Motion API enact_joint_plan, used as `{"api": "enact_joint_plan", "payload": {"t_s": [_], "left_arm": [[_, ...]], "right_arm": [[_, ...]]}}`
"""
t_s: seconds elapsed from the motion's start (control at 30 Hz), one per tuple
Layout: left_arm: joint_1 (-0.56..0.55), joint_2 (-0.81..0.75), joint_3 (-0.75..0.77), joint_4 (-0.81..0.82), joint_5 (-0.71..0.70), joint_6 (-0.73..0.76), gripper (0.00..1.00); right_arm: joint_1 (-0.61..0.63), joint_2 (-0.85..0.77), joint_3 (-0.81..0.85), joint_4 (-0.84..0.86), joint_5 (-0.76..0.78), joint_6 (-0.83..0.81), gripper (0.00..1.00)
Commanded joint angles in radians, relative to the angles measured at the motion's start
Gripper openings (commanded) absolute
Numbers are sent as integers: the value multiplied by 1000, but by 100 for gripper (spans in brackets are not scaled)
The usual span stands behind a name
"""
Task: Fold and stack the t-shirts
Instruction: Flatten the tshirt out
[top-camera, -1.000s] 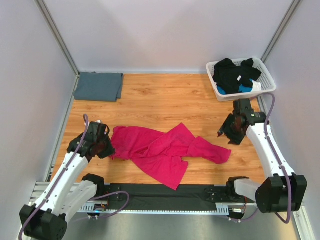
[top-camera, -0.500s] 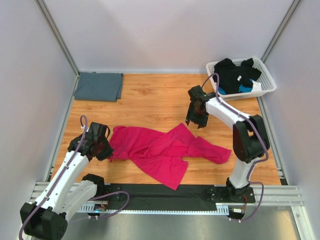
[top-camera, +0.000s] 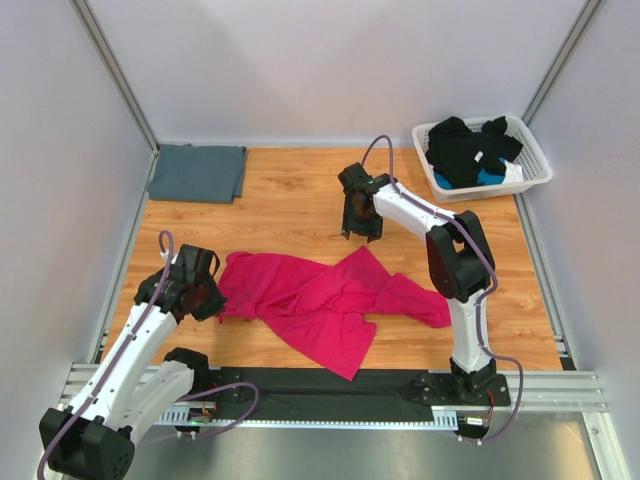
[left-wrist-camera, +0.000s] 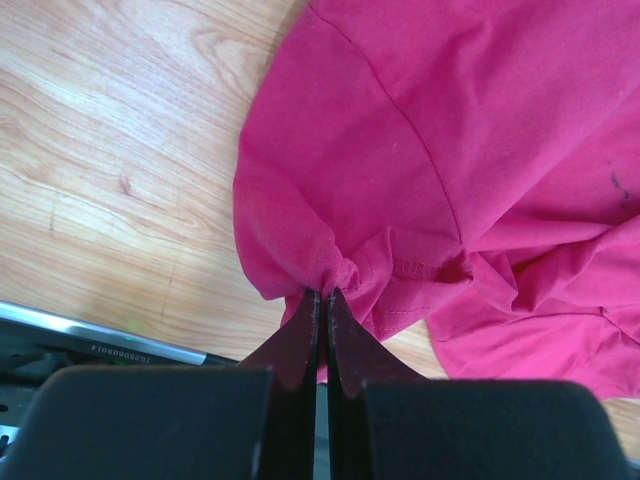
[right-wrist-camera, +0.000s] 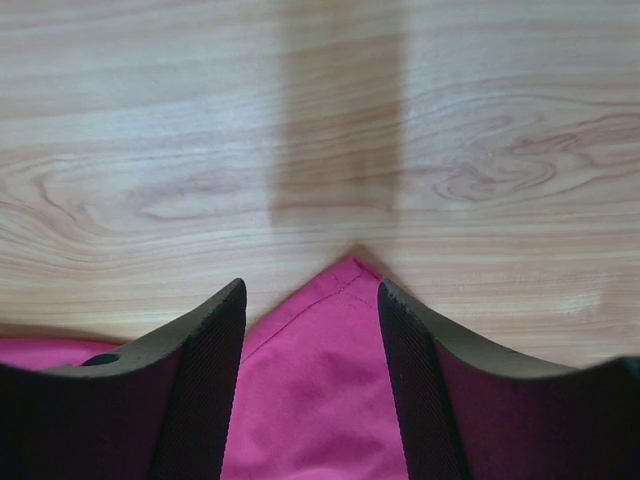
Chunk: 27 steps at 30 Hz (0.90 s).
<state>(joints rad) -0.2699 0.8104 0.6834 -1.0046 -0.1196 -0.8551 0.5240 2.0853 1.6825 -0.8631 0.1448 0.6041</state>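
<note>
While pink shirt (top-camera: 320, 300) sprawls — basket (top-camera: 485, 190) far-right.

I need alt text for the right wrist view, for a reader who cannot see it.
The open right end effector frames a pointed corner of the magenta-pink t-shirt, which lies between its two dark ribbed fingers. Beyond the corner, a light wooden table fills the view, crossed by a soft shadow.
</note>
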Motion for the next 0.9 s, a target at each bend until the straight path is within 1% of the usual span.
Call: {"api": "enact_joint_plan", "payload": {"t_s": [0.0, 0.1, 0.23, 0.3, 0.5, 0.6, 0.63, 0.7, 0.73, 0.77, 0.87], "left_arm": [[-2, -11, 41, -8, -23, 7, 0], [-2, -8, 44, -6, -26, 11, 0], [0, 10, 47, -2, -23, 18, 0], [0, 13, 47, 1, -23, 16, 0], [1, 16, 48, -2, -26, 14, 0], [0, 16, 50, -2, -26, 13, 0], [0, 18, 50, -2, -26, 14, 0], [0, 18, 56, -5, -29, 14, 0], [0, 19, 59, -6, -32, 16, 0], [0, 19, 68, -11, -35, 21, 0], [3, 29, 111, -12, -51, 40, 0]], "right_arm": [[7, 21, 5, -39, 53, -18, 57], [8, 22, -17, -28, 53, -21, 55], [13, 33, -29, -25, 42, -15, 50], [18, 38, -29, -24, 47, -13, 50], [22, 68, -27, -27, 50, -20, 40], [22, 71, -32, -27, 59, -23, 37], [22, 73, -33, -27, 59, -24, 29], [22, 70, -26, -39, 68, -23, 17], [22, 65, -21, -43, 81, -24, 2], [22, 59, -15, -53, 90, -26, 0], [21, 4, 0, -66, 111, -36, 0]]}}
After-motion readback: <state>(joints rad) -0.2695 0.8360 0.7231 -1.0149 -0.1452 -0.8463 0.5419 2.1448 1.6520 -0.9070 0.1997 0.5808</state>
